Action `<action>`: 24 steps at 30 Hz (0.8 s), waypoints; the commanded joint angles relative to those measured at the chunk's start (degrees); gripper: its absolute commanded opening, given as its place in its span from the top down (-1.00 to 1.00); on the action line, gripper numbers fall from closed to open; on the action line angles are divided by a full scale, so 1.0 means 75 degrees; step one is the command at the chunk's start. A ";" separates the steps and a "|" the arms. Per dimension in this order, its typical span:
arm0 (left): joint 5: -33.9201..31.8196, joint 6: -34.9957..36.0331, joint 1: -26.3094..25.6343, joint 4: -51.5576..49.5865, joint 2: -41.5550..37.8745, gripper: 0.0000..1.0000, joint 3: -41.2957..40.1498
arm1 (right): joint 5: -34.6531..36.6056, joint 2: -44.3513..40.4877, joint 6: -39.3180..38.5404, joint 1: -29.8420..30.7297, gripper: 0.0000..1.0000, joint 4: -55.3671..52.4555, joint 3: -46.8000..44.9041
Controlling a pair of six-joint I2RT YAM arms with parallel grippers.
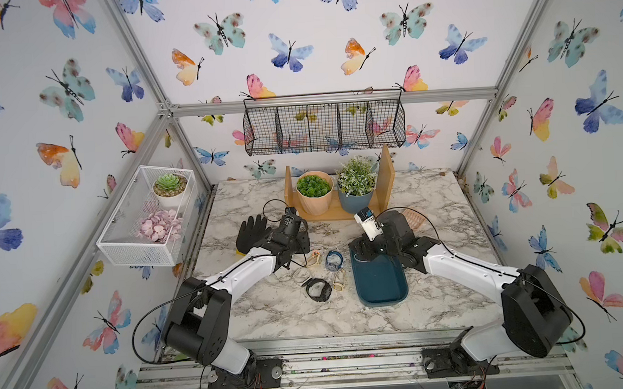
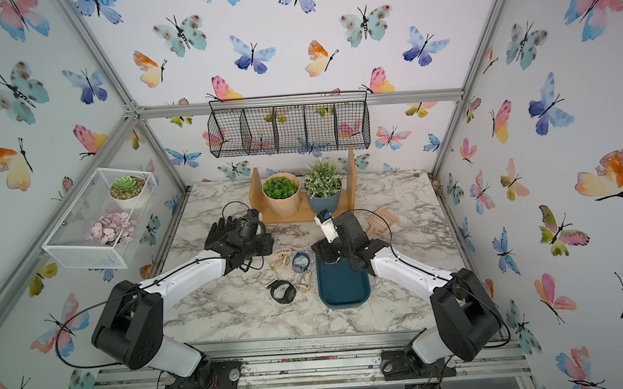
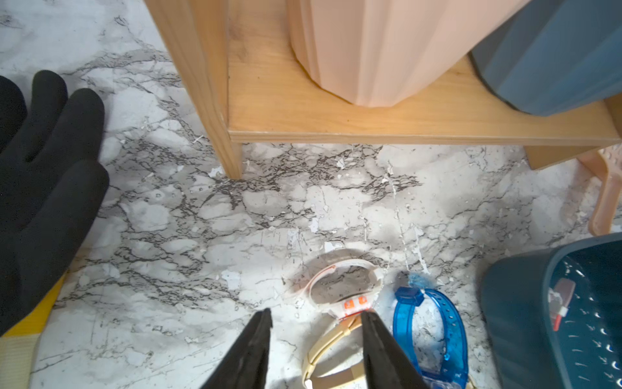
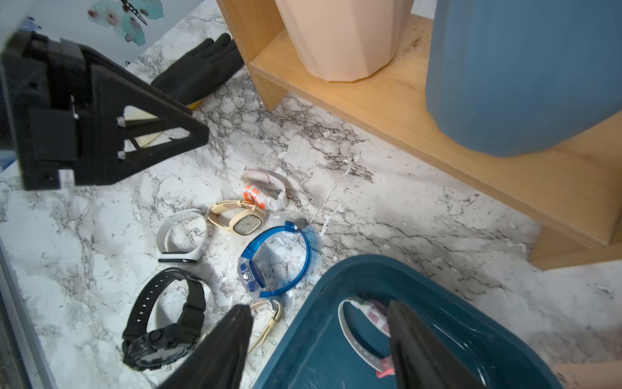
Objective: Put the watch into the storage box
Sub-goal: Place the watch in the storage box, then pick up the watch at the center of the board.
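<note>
Right gripper (image 4: 319, 306): jaws spread wide, gripping nothing, hanging over the end of the storage box (image 1: 381, 288) nearest the wooden shelf (image 1: 340, 213). A pale-strapped watch (image 4: 345, 331) with pink-red bits lies on the box floor beneath it. It is partly hidden behind one finger, so whether they touch can't be told. Left gripper (image 3: 316, 314): jaws partly apart, nothing clamped, low over the marble tabletop (image 1: 272, 314), tips above a white-and-orange watch (image 3: 353, 304) and a beige watch (image 3: 328, 338). A loose cluster sits on the table on the left-arm side of the box. In it, a translucent blue watch (image 4: 250, 272) is just beside the box rim, with a white band (image 4: 181, 242) and a black watch (image 4: 161, 336) farther out. A second beige-strapped watch (image 4: 269, 320) peeks from behind a right finger. A black glove (image 1: 253, 231) lies beyond the left gripper. The shelf holds a pink pot (image 1: 316, 202) and a blue pot (image 1: 356, 200).
</note>
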 commanded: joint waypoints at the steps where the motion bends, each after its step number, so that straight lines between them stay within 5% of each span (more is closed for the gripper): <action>1: 0.0369 -0.0150 0.0110 -0.0064 0.0399 -0.02 0.0165 | 0.0089 0.0158 -0.0039 0.0048 -0.41 -0.0069 0.0197; 14: 0.0860 -0.0268 0.0432 0.0047 0.1672 0.18 0.0465 | 0.0126 0.0301 -0.0132 0.0083 -0.41 -0.0292 0.0209; 24: 0.1054 -0.0267 0.0409 0.0236 0.1839 0.10 0.0358 | 0.0109 0.0360 -0.0187 0.0083 -0.41 -0.0396 0.0316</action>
